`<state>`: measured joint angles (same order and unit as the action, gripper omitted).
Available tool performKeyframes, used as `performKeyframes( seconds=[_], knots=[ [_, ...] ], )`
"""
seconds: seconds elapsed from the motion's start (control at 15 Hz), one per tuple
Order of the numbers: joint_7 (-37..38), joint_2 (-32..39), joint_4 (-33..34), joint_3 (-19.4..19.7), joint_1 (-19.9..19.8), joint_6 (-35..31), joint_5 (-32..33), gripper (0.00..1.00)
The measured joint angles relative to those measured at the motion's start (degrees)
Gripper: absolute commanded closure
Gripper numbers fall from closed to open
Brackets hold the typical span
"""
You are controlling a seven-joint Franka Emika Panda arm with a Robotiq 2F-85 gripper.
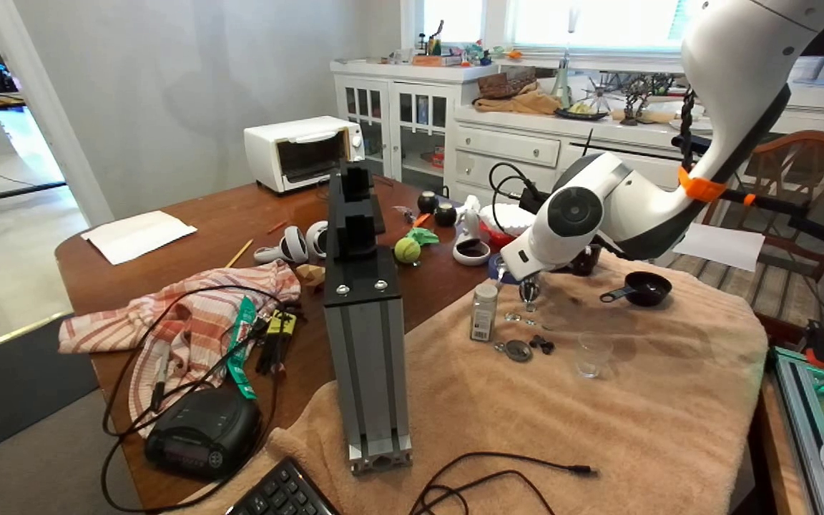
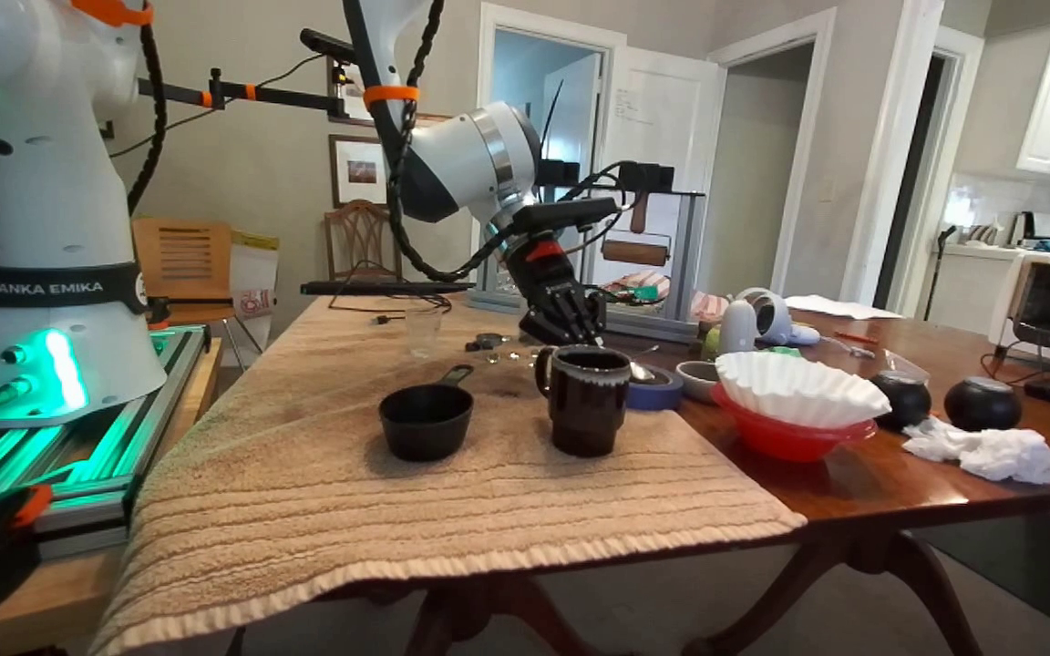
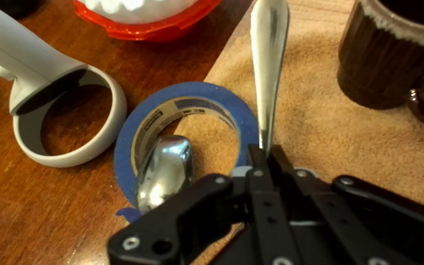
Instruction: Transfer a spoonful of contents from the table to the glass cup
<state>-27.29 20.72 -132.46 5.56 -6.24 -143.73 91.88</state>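
Wrist view, near to far: metal spoon is polished silver, bright along one side, only its handle clear in frame. Handle is slim where it meets the gripper and broadens to a rounded end on the far side. It starts right between the fingertips and sticks out ahead of them. Jaws are nearly closed on the slim part of that handle, gripping it. Blue tape roll just left of the fingertips, lying partly on bare wood of the table, partly on the tan cloth. Shiny rounded metal piece inside the ring; can't tell if it's the same spoon. VR controller further left, right beside the tape. Far right: dark brown mug on the cloth. Far left: red bowl with white coffee filters in it.

Clear cup, in an exterior view, near to far: upright on the cloth, see-through, too faint to tell if anything's inside. It stands nearer than the gripper and to its right, well apart. Dark round disc flat on the cloth, left of the cup. Spice jar upright a bit beyond the disc, just left of the gripper. Black measuring cup beyond the clear cup, further right. White toaster oven far left, on bare wood.
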Motion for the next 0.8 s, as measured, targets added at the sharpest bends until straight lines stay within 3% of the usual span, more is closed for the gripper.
performKeyframes(
  seconds=[0.8],
  knots=[
    [-1.5,-2.4,-3.2,-1.8,-0.7,-2.4,-2.1,0.98]
  ],
)
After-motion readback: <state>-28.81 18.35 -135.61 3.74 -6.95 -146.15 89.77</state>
